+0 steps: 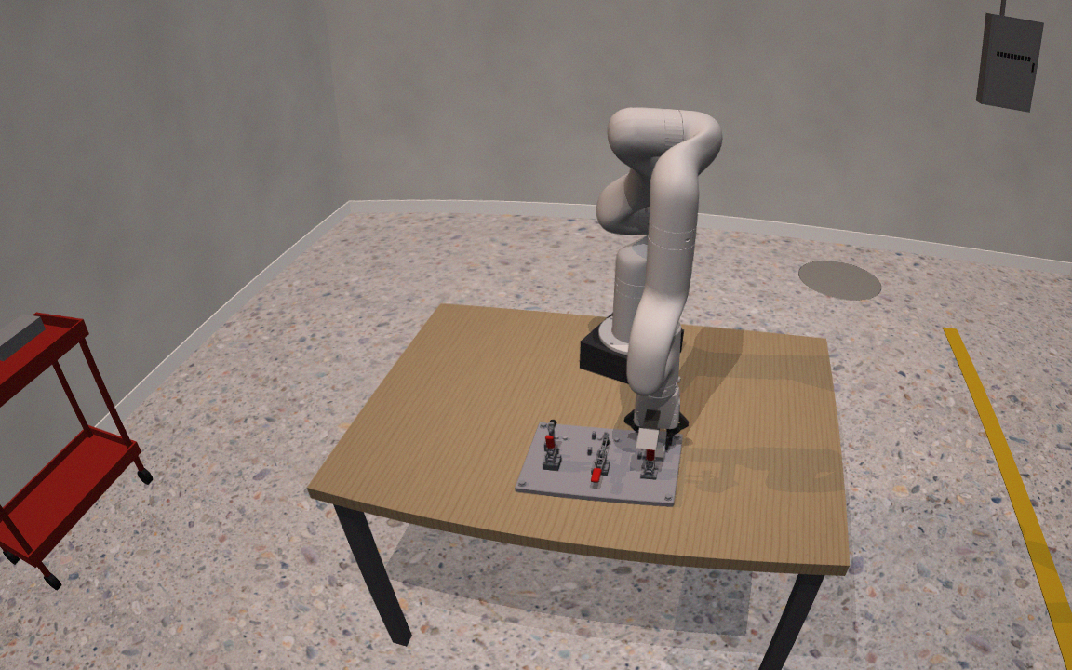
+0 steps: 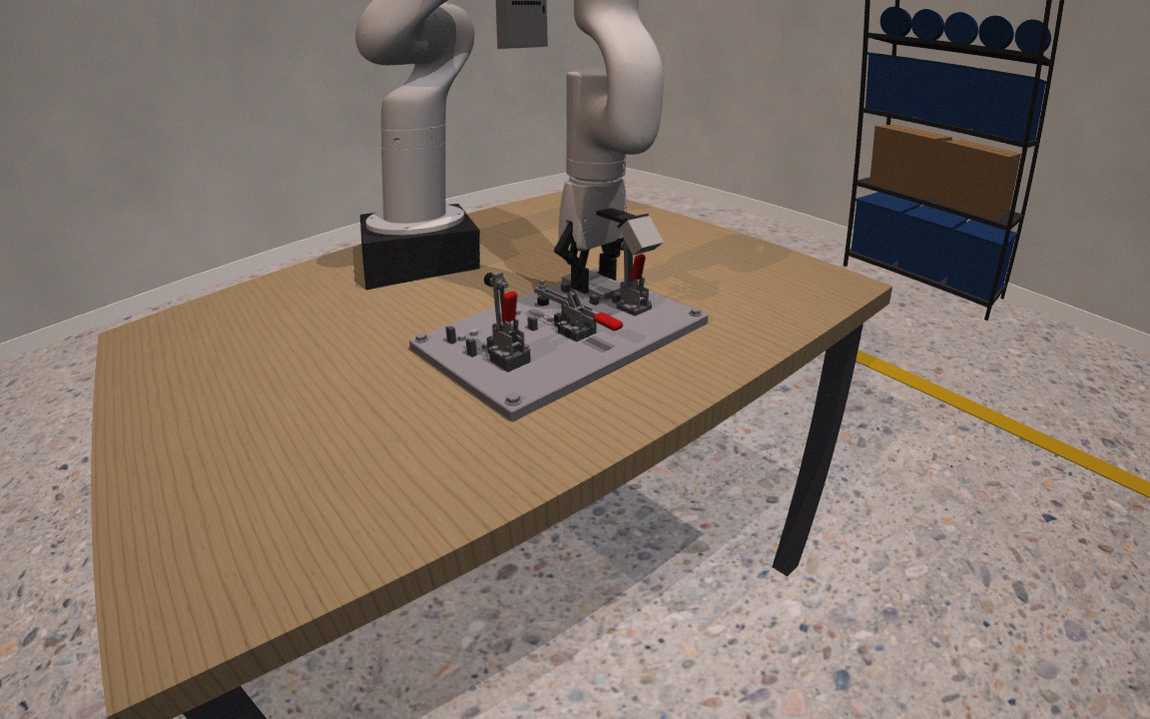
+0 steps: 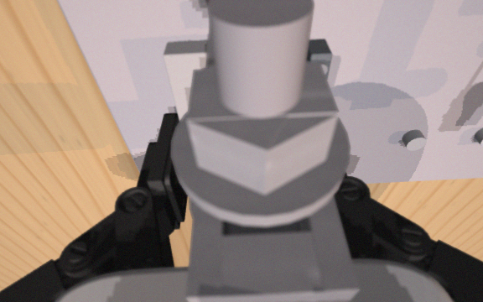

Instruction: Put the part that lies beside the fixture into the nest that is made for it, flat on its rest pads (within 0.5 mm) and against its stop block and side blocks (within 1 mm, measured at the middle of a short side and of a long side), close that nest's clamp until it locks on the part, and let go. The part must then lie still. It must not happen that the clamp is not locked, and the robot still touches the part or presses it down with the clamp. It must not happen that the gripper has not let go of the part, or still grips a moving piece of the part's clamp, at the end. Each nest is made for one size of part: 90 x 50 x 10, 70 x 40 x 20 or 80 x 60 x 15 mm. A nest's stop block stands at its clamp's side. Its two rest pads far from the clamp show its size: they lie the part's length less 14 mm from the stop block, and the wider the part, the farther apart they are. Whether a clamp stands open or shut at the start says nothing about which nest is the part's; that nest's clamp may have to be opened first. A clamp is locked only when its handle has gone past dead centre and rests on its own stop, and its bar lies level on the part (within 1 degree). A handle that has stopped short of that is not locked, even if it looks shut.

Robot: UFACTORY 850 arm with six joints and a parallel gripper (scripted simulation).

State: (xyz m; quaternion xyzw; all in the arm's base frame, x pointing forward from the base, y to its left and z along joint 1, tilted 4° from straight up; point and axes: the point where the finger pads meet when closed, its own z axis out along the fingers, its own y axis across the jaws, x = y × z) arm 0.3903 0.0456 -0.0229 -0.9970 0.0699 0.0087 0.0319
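The grey fixture plate (image 2: 561,335) lies on the table and carries three toggle clamps. My gripper (image 2: 591,266) hangs low over the far end of the right nest, shut on the pale grey part (image 3: 179,80). The part shows only as a pale edge beside my left finger (image 3: 162,168). I cannot tell whether it touches the rest pads. The right clamp's red handle (image 2: 638,265) stands upright, and its bar with nut and screw (image 3: 260,138) points up at the wrist camera and hides most of the part. The left clamp's handle (image 2: 508,307) is upright. The middle clamp's handle (image 2: 608,320) lies flat.
The arm's black base (image 2: 418,248) stands behind the plate. Small pads and blocks (image 3: 413,139) stick up from the plate. A red cart (image 1: 20,433) stands far left of the table. A shelf rack (image 2: 949,143) stands at the right wall.
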